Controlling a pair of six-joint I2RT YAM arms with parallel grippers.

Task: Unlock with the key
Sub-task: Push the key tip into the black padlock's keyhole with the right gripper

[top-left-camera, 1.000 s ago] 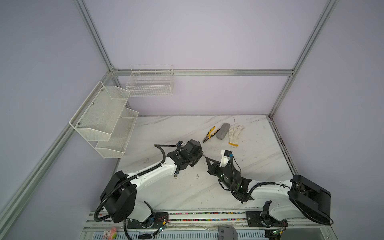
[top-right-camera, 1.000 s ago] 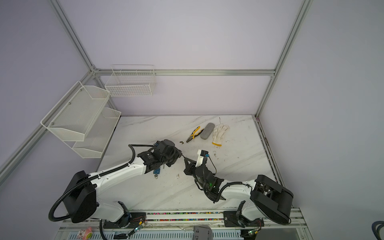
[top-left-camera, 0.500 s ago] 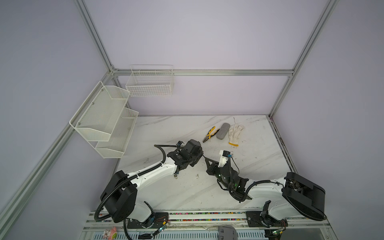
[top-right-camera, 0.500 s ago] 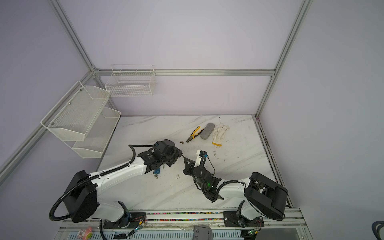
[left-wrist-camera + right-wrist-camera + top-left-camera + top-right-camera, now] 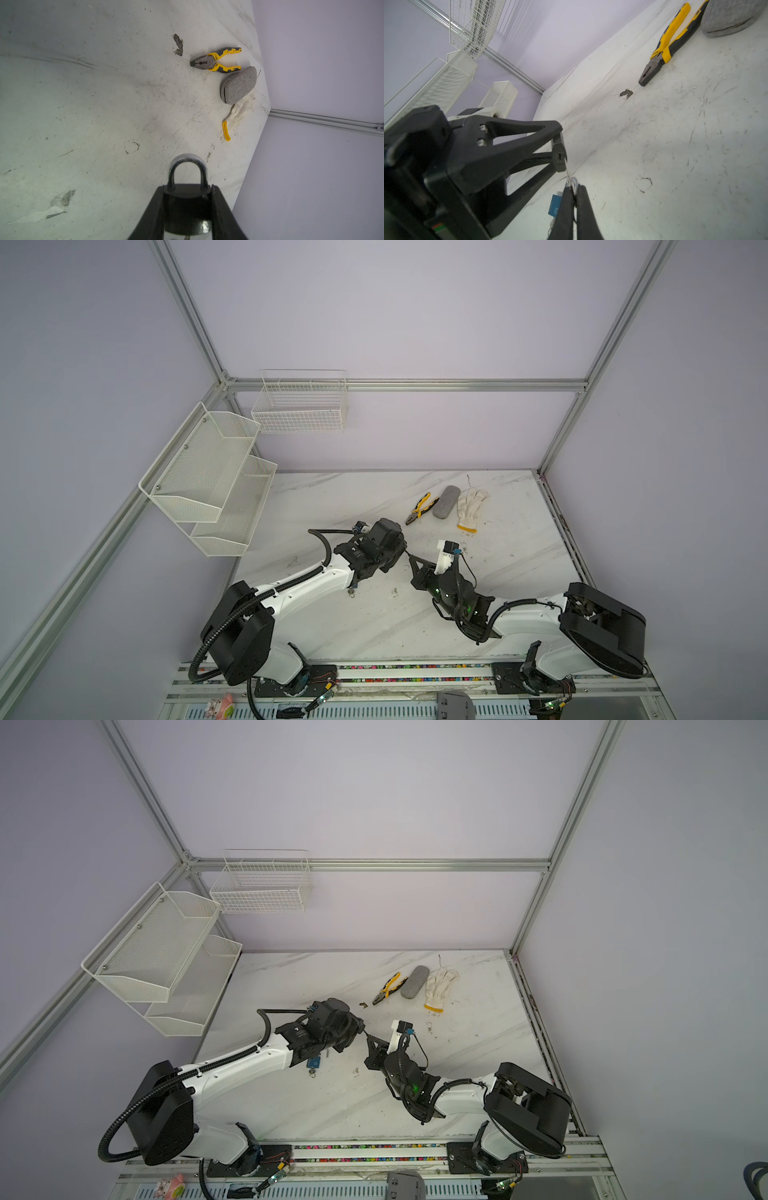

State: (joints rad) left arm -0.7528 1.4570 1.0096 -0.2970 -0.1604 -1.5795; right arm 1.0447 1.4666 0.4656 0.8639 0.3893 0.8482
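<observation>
The left pincer is clamped on the body of the padlock. The shackle juts out past its tips with both legs seated, so the lock looks not yet opened. Just to its right, the right pincer is pressed together on the head of the key. The key's thin blade runs from the tips to the keyhole in the padlock's underside; how deep it sits I cannot tell. A blue tag lies on the desk below the left arm. Grasping and aligning seem done; seating the key, the turn and the shackle's release remain. Pliers, a grey case and a glove lie on the desk well beyond both pincers.
</observation>
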